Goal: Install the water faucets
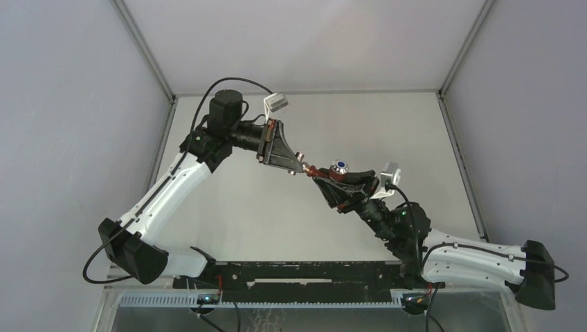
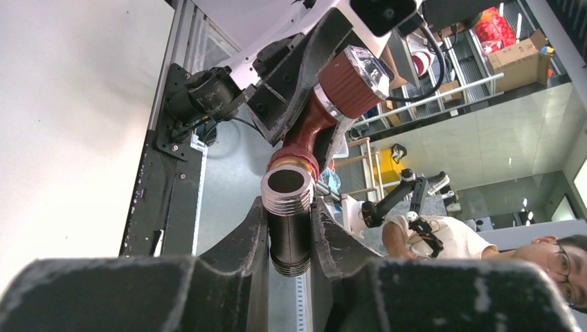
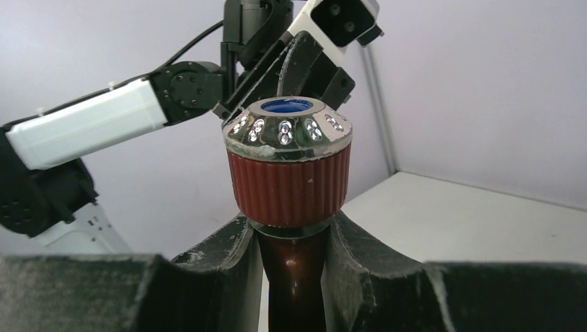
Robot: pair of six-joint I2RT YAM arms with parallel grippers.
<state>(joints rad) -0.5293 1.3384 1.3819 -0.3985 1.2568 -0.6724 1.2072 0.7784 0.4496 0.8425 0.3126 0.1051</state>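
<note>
The reddish-brown faucet point(image 3: 289, 181) is clamped by its stem in the right pincer point(image 3: 289, 234), which is closed narrowly around it, with the knob upward above the desk point(image 1: 277, 221). The threaded fitting point(image 2: 287, 190) is gripped in the nearly closed left pincer point(image 2: 289, 228) and held right at the faucet's pipe end.

Arms extended inward, raised; left gripper point(image 2: 289, 232), right gripper point(image 3: 291, 245) clamped, tips nearly touching.

Robotics lab: a white cell of framed wall panels point(image 1: 69, 104) holds a table point(image 1: 360, 117) with left arm point(image 1: 173, 183) and right arm point(image 1: 471, 259) on a black rail point(image 1: 311, 273); outside, a person point(image 2: 450, 238) beside another small arm point(image 2: 398, 197) and a cardboard box point(image 2: 522, 59).
</note>
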